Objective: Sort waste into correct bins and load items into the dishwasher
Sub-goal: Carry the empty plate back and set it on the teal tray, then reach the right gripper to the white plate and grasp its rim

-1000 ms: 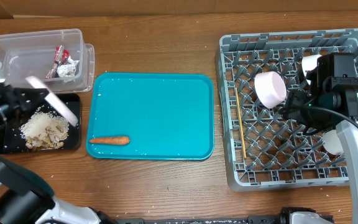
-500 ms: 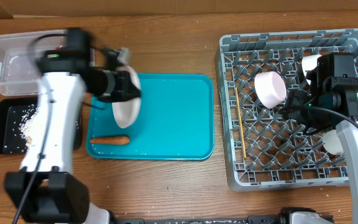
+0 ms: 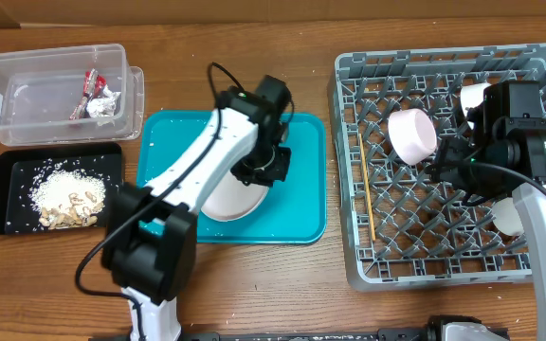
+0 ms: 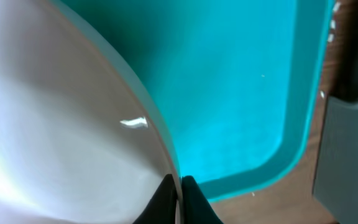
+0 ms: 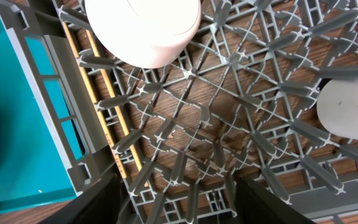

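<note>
Left claw (image 4: 176, 188) is pinched on the white plate's (image 3: 226, 204) rim, plate over the middle of the teal tray (image 3: 301, 204), so I'd open up, leave it on the tray and back away; at the grey rack (image 3: 345, 142) right of the tray, the right claw (image 5: 179, 199) gapes wide.

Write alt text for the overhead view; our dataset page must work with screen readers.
The left gripper holds a white plate over the teal tray. The grey rack at right holds a bowl, a cup and chopsticks. Rice lies in the black tray at left.
</note>
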Available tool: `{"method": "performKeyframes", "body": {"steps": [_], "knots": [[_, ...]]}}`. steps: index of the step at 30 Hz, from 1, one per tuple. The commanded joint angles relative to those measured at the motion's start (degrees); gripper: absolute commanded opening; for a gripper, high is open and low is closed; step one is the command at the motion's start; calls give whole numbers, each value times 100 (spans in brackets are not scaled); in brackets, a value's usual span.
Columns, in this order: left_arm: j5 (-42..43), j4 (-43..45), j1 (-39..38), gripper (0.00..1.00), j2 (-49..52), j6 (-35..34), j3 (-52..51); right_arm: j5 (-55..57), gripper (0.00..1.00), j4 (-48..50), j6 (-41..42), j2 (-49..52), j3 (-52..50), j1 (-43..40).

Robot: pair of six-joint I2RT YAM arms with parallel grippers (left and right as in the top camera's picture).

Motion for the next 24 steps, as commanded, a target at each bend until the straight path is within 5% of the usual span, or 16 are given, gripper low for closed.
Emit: {"method": "performKeyframes", "body": {"steps": [1, 4, 9, 11, 14, 18, 24], "knots": [[-186, 94, -28, 21, -9, -166, -2, -15, 62, 17, -24, -15, 13, -33], [-238, 66, 52, 51, -131, -164, 146, -15, 62, 17, -24, -15, 13, -33], [-693, -212, 391, 61, -789, -175, 538, -72, 89, 74, -24, -15, 13, -33], [-826, -256, 566, 65, -1145, -280, 570, -284, 90, 166, -57, -15, 15, -33], [-999, -402, 988, 100, -1735, -518, 570, -1036, 89, 411, -450, -17, 20, -33], [-1019, -809, 1934, 100, -2472, -723, 570, -1875, 86, 820, -470, -17, 31, 179], [-1019, -1434, 3410, 100, -2977, -940, 568, -1545, 86, 1355, -280, 50, 31, 1429]]}}
